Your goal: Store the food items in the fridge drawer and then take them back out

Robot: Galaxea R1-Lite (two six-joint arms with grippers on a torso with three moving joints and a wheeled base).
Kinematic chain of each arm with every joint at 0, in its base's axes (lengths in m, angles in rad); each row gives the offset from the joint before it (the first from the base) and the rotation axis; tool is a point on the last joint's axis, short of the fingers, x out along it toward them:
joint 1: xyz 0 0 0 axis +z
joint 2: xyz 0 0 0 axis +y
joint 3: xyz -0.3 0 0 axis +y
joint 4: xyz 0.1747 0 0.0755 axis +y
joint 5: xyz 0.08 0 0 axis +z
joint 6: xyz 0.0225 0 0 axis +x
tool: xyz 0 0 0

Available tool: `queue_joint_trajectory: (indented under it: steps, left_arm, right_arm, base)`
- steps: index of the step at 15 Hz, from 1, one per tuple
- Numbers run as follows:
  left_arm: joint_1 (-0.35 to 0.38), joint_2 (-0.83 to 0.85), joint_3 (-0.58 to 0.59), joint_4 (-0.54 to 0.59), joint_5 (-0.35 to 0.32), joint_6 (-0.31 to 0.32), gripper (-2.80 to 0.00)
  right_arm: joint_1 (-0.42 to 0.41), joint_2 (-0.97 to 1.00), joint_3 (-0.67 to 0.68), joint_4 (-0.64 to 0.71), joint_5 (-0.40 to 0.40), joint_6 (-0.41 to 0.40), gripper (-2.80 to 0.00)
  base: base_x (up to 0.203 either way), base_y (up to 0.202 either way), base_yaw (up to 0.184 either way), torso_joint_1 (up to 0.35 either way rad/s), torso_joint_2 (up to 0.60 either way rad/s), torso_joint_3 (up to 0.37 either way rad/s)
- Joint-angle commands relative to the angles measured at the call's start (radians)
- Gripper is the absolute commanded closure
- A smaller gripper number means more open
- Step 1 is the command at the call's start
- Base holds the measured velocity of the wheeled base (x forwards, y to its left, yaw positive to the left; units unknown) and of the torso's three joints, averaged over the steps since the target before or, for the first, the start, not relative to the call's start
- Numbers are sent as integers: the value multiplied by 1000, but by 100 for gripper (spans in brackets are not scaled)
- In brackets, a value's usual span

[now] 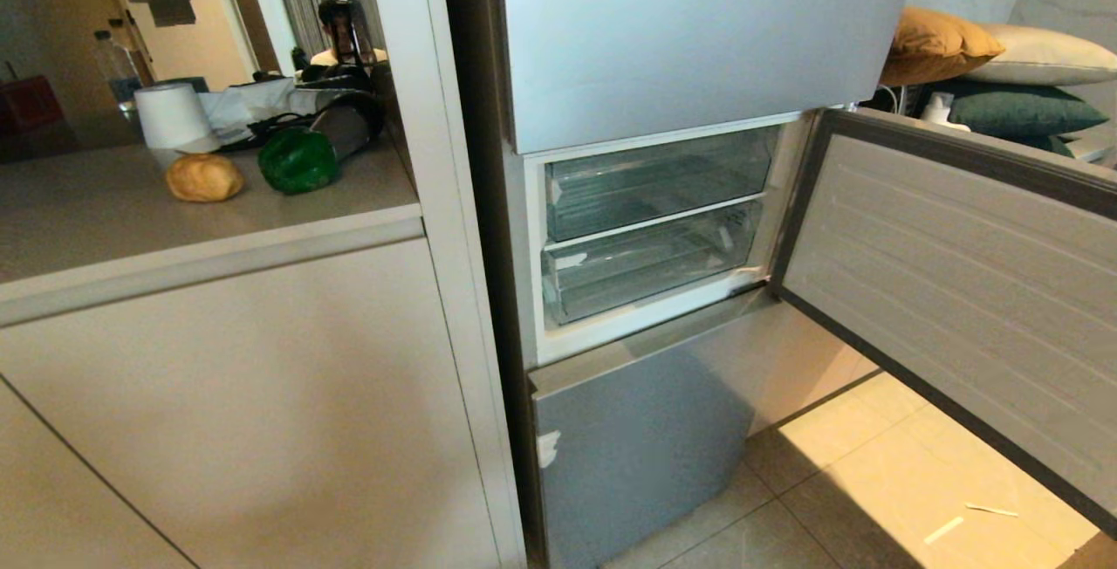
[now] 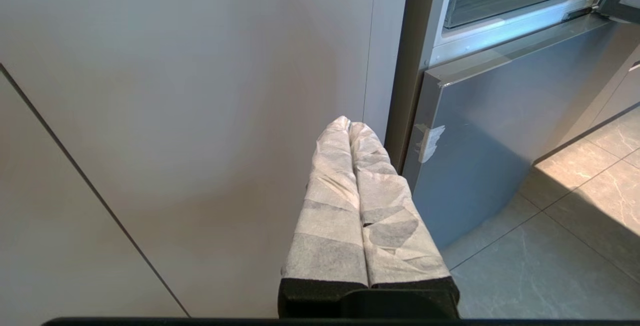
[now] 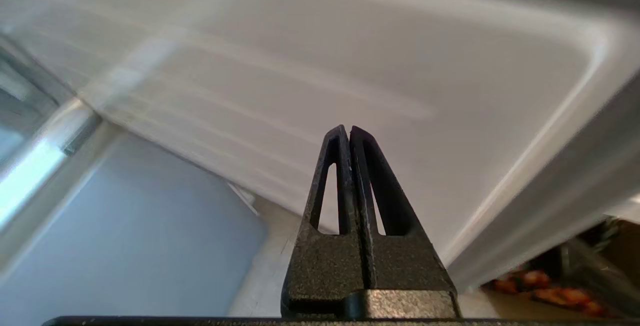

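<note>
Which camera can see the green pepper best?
The head view: the green pepper sits whole on the counter, beside the brown lump. Neither wrist view shows it.

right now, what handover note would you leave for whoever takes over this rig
Left gripper: shut, empty, parked low by the beige cabinet front.
Right gripper: shut, empty, near the swung-open silver fridge door's inner side.
Golden-brown roundish lump and glossy green bell pepper: side by side on the grey counter.
Done: middle door open, two clear fridge drawers exposed, both pushed in.
Left: pull a drawer, store both, take them out.
</note>
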Motion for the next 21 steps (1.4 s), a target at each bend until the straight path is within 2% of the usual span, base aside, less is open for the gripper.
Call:
queue_joint_trajectory:
  steps: [1, 5, 10, 13, 14, 16, 18, 20, 21]
  left_arm:
    - [0, 0, 11, -1, 0, 0, 0]
    - [0, 0, 11, -1, 0, 0, 0]
    - [0, 0, 11, -1, 0, 0, 0]
    - [0, 0, 11, -1, 0, 0, 0]
    - [0, 0, 11, -1, 0, 0, 0]
    - [0, 0, 11, -1, 0, 0, 0]
    - [0, 0, 11, -1, 0, 0, 0]
    - [0, 0, 11, -1, 0, 0, 0]
    - [0, 0, 11, -1, 0, 0, 0]
  right_arm:
    - [10, -53, 28, -3, 32, -42, 0]
    - [23, -169, 117, 0, 196, -70, 0]
    - [25, -376, 349, 0, 401, -207, 0]
    - [26, -546, 465, 4, 592, -225, 0]
    - [25, -603, 497, 6, 632, -230, 0]
    - [24, -707, 556, 26, 670, -241, 0]
    - [24, -786, 581, 101, 672, -243, 0]
    - [32, -866, 583, 248, 622, -242, 0]
    - [74, -874, 583, 282, 577, -238, 0]
  base:
    - [0, 0, 0, 0, 0, 0]
    - [0, 0, 0, 0, 0, 0]
    - [0, 0, 0, 0, 0, 0]
    - [0, 0, 0, 0, 0, 0]
    - [0, 0, 0, 0, 0, 0]
    - [0, 0, 0, 0, 0, 0]
    - [0, 0, 0, 0, 0, 0]
    - [0, 0, 0, 0, 0, 0]
    - [0, 0, 0, 0, 0, 0]
